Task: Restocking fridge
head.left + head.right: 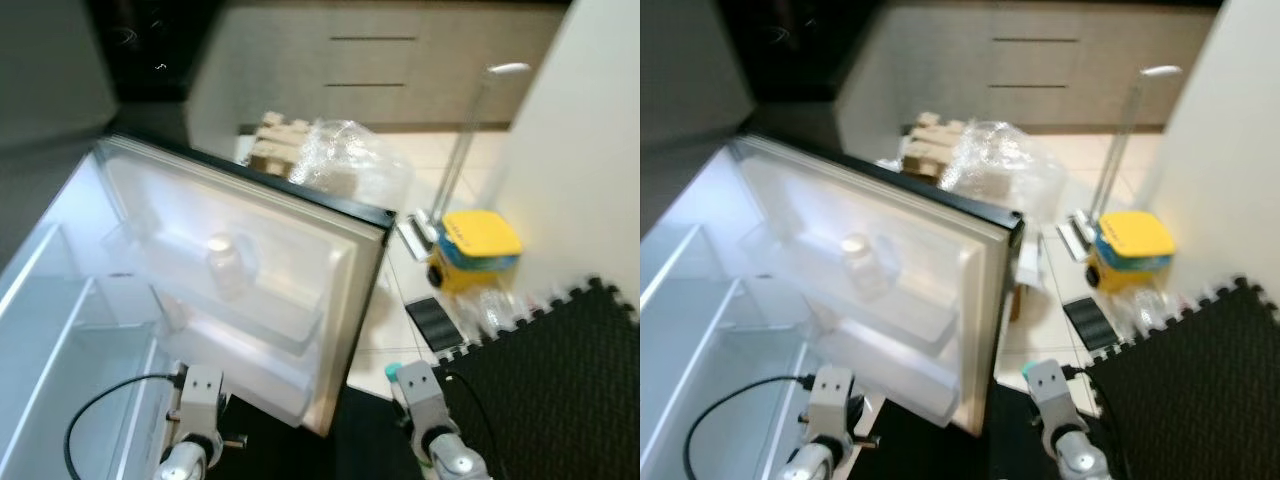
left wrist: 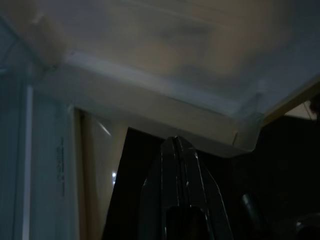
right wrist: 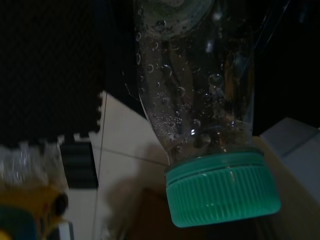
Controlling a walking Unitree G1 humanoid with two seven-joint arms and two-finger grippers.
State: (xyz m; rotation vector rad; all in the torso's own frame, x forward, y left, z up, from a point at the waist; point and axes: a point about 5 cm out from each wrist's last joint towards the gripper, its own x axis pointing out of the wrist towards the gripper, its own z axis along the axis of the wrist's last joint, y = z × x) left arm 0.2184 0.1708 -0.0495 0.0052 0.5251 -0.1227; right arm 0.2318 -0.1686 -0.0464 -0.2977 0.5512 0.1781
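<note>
- The left arm (image 1: 195, 420) sits low at the near edge of the head view, just in front of the open fridge door (image 1: 250, 290); a black cable (image 1: 100, 410) loops from its wrist.
- The left tool (image 2: 177, 170) has its two black fingers pressed flat together, clenched on nothing, pointing up toward the underside of a pale door shelf (image 2: 165, 95).
- The right arm (image 1: 430, 410) is low on the right, beside the door's free edge and over the black foam mat (image 1: 560, 390).
- In the right wrist view a clear plastic bottle (image 3: 200, 90) with a green cap (image 3: 222, 187) lies along the tool's line, its long axis running away from the camera and the cap at the far end. The right tool's fingers cannot be made out there, so I cannot tell whether they grasp it, though the bottle seems to be carried.
- Bubbles cling inside the bottle wall; no label or writing can be read on it.
- A jar (image 1: 225, 262) with a pale lid stands upright in the upper door shelf.
- On the tiled floor (image 1: 420, 170) beyond the door are a crumpled clear plastic wrap (image 1: 345, 160) and a yellow and blue bucket (image 1: 478, 250).
</note>
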